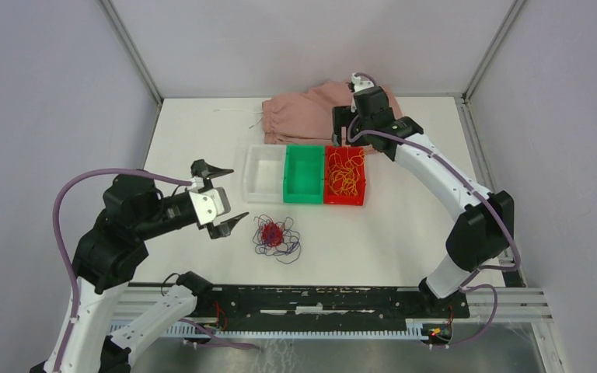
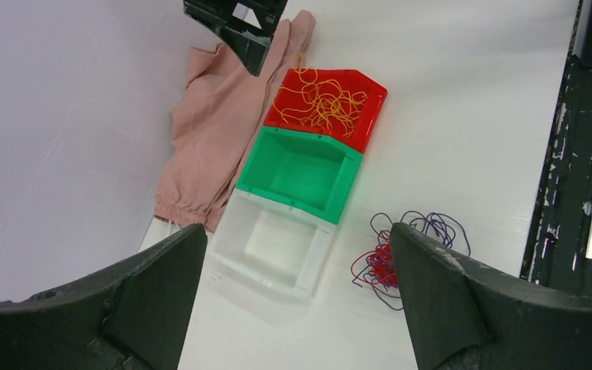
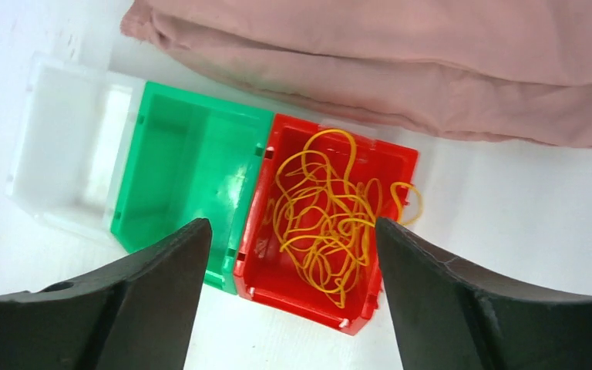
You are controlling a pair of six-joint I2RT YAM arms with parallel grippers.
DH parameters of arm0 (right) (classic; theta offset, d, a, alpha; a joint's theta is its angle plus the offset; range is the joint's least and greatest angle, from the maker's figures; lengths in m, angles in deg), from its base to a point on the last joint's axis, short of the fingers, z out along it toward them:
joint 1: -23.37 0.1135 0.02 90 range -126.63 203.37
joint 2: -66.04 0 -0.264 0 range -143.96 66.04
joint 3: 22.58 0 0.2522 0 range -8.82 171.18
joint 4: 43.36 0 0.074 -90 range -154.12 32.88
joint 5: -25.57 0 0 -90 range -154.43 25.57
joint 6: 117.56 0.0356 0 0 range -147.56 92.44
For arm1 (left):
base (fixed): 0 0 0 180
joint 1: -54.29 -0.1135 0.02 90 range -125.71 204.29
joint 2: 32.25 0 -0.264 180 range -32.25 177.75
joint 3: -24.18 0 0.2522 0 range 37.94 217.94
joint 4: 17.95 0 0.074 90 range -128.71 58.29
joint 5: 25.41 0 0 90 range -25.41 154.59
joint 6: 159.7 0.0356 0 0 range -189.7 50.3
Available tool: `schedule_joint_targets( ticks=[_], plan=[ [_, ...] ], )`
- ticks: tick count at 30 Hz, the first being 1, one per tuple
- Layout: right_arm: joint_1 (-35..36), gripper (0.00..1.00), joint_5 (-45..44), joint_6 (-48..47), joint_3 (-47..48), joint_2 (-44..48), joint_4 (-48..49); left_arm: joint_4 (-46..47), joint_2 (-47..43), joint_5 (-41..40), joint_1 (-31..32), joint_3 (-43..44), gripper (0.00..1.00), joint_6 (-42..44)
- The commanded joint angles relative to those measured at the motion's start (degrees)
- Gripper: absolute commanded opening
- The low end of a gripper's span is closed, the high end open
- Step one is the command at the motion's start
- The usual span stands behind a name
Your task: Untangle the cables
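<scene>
The yellow cable (image 1: 344,172) lies coiled in the red bin (image 1: 345,201); in the right wrist view (image 3: 327,216) one loop hangs over the bin's right wall. The red cable (image 1: 273,233) and the dark purple-blue cable (image 1: 289,250) lie tangled in one clump on the table in front of the bins. The left wrist view shows the red (image 2: 383,268) and the purple one (image 2: 434,226). My left gripper (image 1: 232,194) is open and empty, left of the clump and above the table. My right gripper (image 1: 342,124) is open and empty, high over the red bin's far side.
An empty green bin (image 1: 303,199) and an empty clear white bin (image 1: 264,192) stand in a row left of the red bin. A pink cloth (image 1: 303,116) with a white drawstring lies behind them at the back. A black rail (image 1: 319,299) runs along the near edge.
</scene>
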Motion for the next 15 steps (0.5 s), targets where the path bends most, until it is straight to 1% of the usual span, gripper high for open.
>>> schedule_joint_targets(
  ticks=[1,3,6,11,15],
  plan=[
    [-3.1,0.87,-6.5,0.7,0.0,3.2,-1.4,2.4,-0.6,-0.7,-0.2,0.1,0.96,1.7],
    [-5.0,0.89,-7.6,1.0,-0.7,1.8,-1.4,2.4,-0.6,-0.8,-0.2,0.2,0.96,1.9],
    [-7.1,0.85,-6.9,1.1,-0.6,-1.9,-1.5,2.4,-0.7,-0.9,-0.2,0.2,0.96,2.1],
    [-7.7,0.73,-4.6,1.7,0.4,-7.1,-1.5,2.4,-1.0,-1.3,-0.2,0.1,0.96,2.3],
    [-7.8,0.55,-2.9,2.8,1.1,-9.2,-1.4,2.4,-1.2,-1.7,-0.2,0.0,0.96,2.5]
  ],
)
